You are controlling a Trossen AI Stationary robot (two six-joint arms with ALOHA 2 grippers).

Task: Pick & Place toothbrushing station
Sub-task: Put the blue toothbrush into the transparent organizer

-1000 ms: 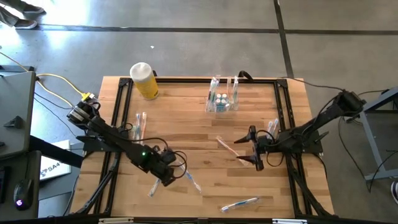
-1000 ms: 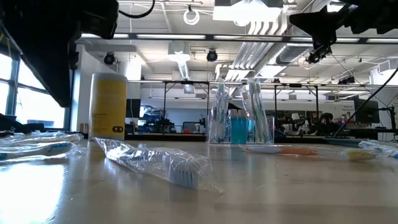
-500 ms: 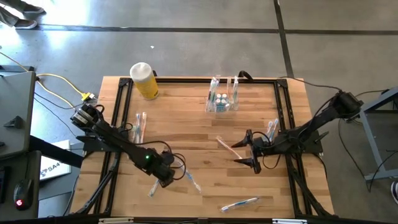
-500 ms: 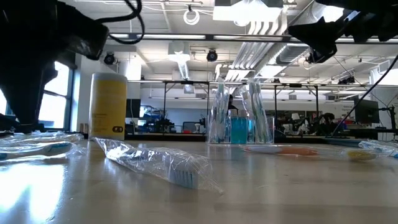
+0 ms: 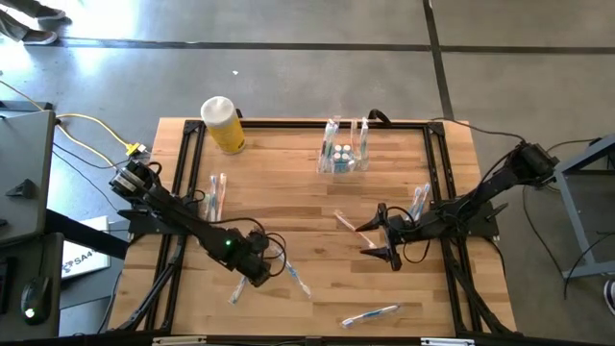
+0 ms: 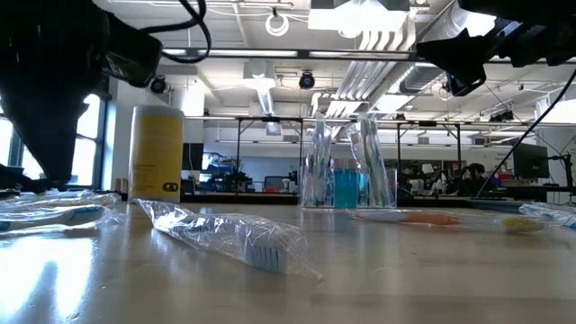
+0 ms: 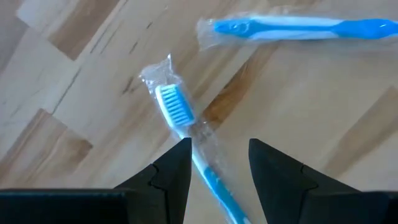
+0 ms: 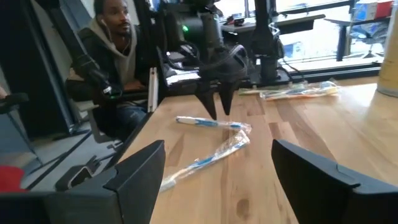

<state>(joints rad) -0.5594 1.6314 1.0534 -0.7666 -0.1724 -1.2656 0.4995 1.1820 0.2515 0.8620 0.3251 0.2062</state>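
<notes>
The left gripper (image 7: 217, 155) is lowered over a wrapped blue toothbrush (image 7: 186, 134) toward seven o'clock on the table (image 5: 288, 207), its fingers parted astride the handle. The right gripper (image 5: 375, 240) is held wide apart near centre. The clear cup (image 5: 342, 159) is seen at twelve o'clock.

Wooden table (image 5: 288, 207), black-framed, seen from above. A yellow cylinder container (image 5: 223, 125) with white top is placed at the far left corner. A clear cup (image 5: 342, 158) holding teal tubes and upright toothbrushes is set at the far middle. Wrapped toothbrushes are scattered: left (image 5: 213, 194), centre (image 5: 346, 224), right (image 5: 420, 200), near edge (image 5: 370, 315). The left gripper (image 5: 272, 272) is positioned over a blue toothbrush (image 5: 296, 281) (grip not discernible). The right gripper (image 5: 373, 240) is spread wide, beside the centre brush.
</notes>
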